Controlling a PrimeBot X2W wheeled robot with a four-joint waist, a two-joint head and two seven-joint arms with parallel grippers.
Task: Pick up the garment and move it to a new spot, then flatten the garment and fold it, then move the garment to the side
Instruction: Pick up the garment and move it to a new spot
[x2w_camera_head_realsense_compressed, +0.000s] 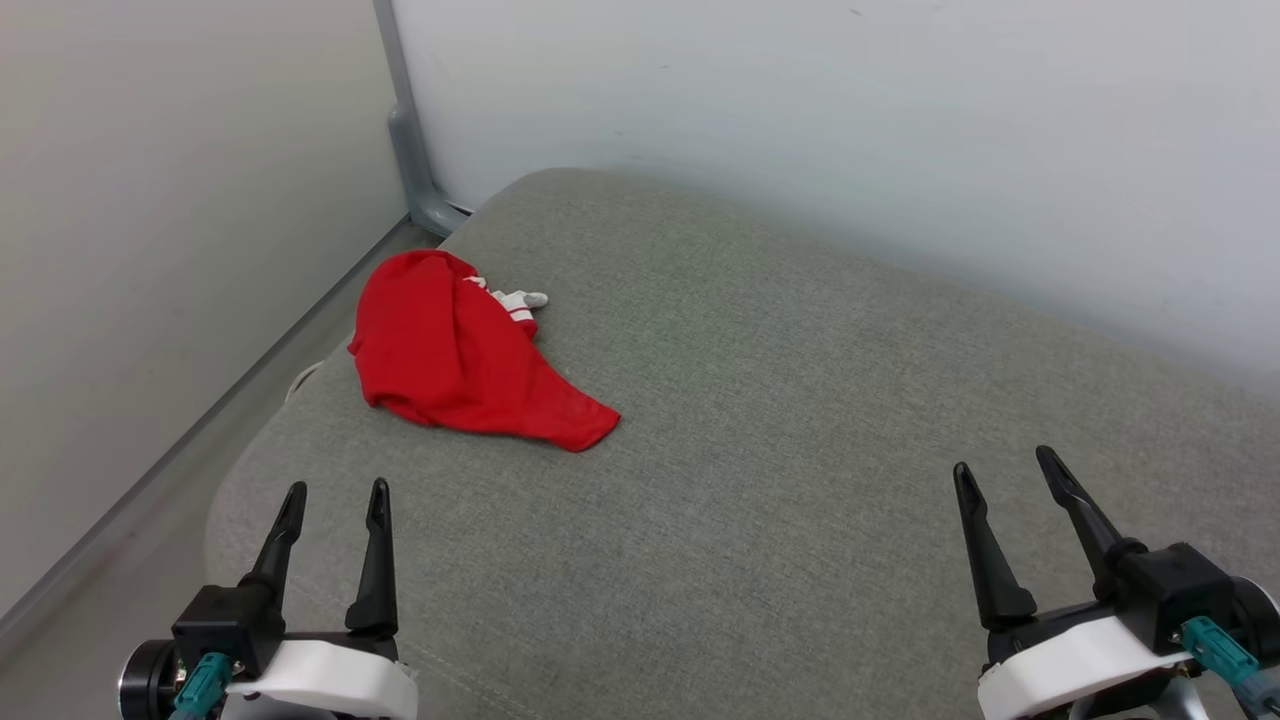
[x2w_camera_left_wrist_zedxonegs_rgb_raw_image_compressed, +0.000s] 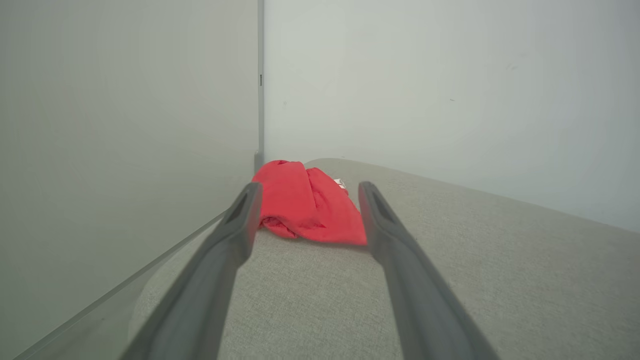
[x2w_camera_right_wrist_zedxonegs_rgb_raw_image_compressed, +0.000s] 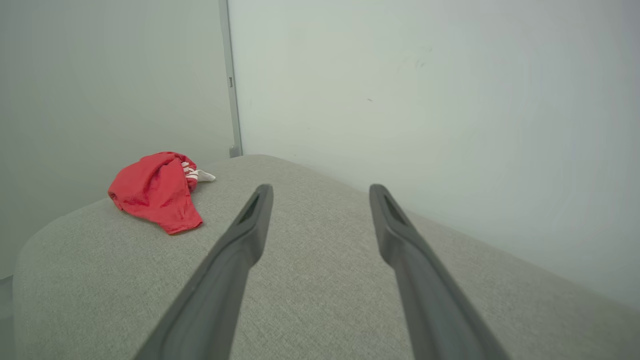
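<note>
The garment is a crumpled red heap with a bit of white striped sleeve at its far side, lying near the far left corner of the grey cushion. My left gripper stands open at the lower left, short of the heap and apart from it. In the left wrist view the garment lies straight ahead between that left gripper's spread fingers. My right gripper stands open at the lower right, far from the cloth. The right wrist view has the garment off to the left of the right gripper.
A pale wall runs close behind the cushion. Another panel stands to the left, with a grey corner post between them. The cushion's rounded left edge drops off near my left gripper.
</note>
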